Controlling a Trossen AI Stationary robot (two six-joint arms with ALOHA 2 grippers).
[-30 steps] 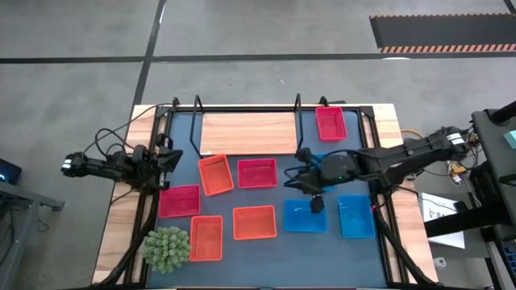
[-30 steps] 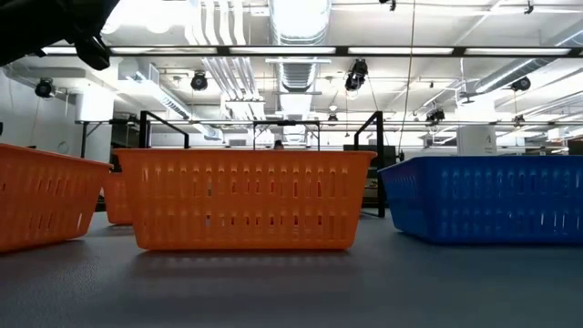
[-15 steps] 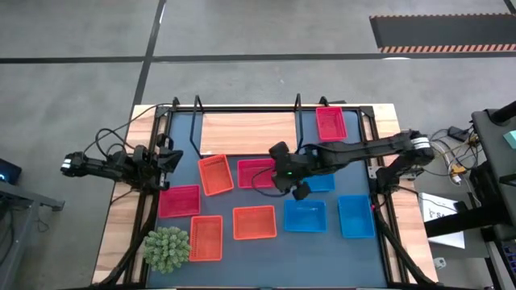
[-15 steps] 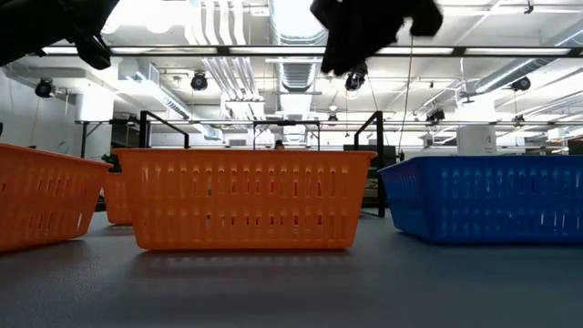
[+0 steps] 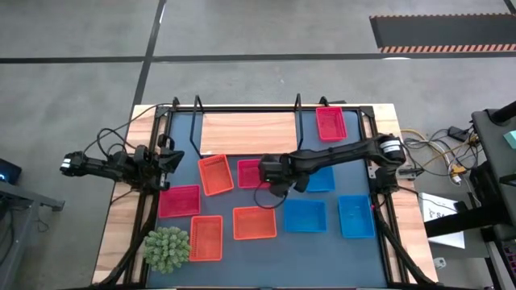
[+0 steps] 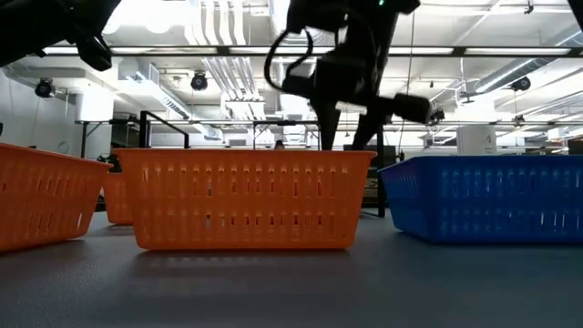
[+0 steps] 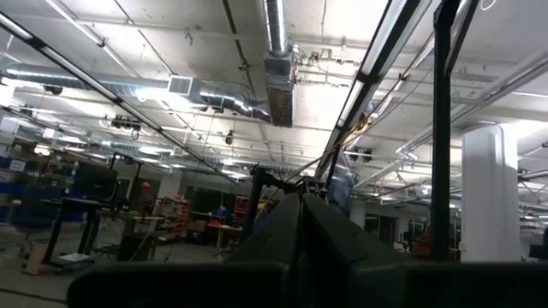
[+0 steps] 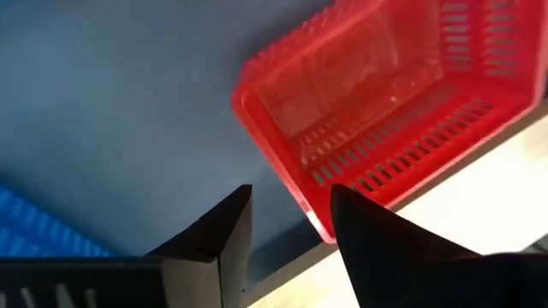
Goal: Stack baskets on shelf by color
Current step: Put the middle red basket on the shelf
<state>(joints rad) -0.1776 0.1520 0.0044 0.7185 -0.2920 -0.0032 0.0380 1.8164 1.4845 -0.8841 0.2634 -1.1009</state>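
A red basket [image 5: 251, 172] [image 8: 377, 94] sits on the dark-blue mat just in front of the wooden shelf [image 5: 248, 133]. My right gripper [image 5: 276, 176] [image 8: 291, 224] [image 6: 346, 132] hovers open over its right end, fingers pointing down, with the basket's corner wall below the gap. Another red basket [image 5: 330, 123] rests on the mat just past the shelf's right end. Orange baskets [image 5: 215, 174] [image 5: 254, 223], blue baskets [image 5: 305, 216] [image 5: 355, 216] and one more red basket [image 5: 179, 200] lie on the mat. My left gripper [image 5: 168, 160] [image 7: 300, 205] waits shut at the table's left edge, pointing upward.
A green spiky plant ball [image 5: 167, 248] sits at the near left corner beside an orange basket [image 5: 206, 238]. A third blue basket [image 5: 322, 179] lies partly under my right arm. The shelf's black wire loops [image 5: 197, 105] stand upright along the back. Bare mat [image 5: 274, 258] lies along the near edge.
My right gripper has swung from above the blue baskets toward the table's left and down, ending over the red basket's right end. It has rolled about its own axis, tipped to point downward, and opened. No basket has moved.
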